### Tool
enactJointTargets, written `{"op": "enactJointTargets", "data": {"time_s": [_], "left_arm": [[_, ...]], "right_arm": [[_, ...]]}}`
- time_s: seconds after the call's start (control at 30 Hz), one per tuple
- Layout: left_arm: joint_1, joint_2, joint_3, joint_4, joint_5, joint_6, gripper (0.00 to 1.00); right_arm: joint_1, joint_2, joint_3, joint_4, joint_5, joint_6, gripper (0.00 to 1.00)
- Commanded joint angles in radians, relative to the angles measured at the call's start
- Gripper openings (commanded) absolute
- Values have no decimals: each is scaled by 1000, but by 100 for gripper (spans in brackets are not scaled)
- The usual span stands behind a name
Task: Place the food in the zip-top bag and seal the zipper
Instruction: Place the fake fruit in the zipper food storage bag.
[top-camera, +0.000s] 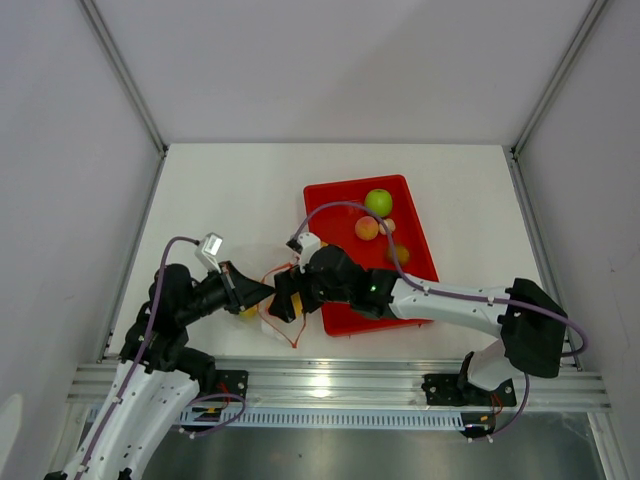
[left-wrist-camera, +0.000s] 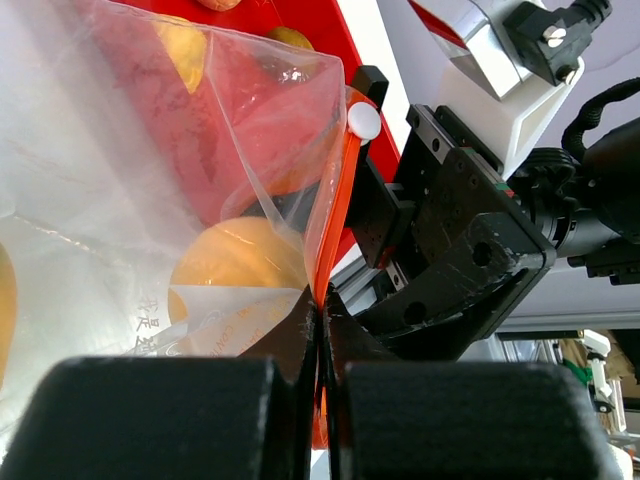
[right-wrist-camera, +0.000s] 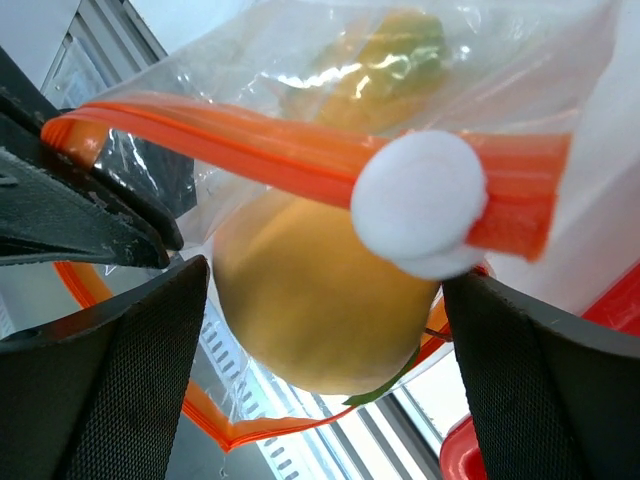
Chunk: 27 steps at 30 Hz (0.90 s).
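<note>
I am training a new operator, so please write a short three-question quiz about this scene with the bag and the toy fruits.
1. True or false: the green toy apple lies in the red rectangular plastic tray.
2. What does the left end effector pinch? A the tray's rim; B the orange-red zipper strip of the clear crinkly plastic bag; C the apple.
3. Fill in: the round slider on the zipper strip is coloured ____.
Key: 1 true; 2 B; 3 white.
</note>
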<state>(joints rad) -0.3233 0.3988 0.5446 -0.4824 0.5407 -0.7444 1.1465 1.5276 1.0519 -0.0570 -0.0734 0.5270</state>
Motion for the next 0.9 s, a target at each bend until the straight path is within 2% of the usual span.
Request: {"op": "enactJointTargets", "data": {"time_s": [0.0,0.53,0.63,0.87], "left_arm": [[-8,2,48,5,-10,-10,0],[-8,-32,90,-39,-44,-3,1],[-8,-26,88,-38,-38,-4,1],[-8,-28,71,-19,-15,-21,0]], "right_arm": [[5,-56,-13,6,27,-15,99],[16,-188,-61,-37,73,-32,99],[6,-218,-64,-44,121,-36,97],[-56,-176,-36,-38,86,-48,85]]}}
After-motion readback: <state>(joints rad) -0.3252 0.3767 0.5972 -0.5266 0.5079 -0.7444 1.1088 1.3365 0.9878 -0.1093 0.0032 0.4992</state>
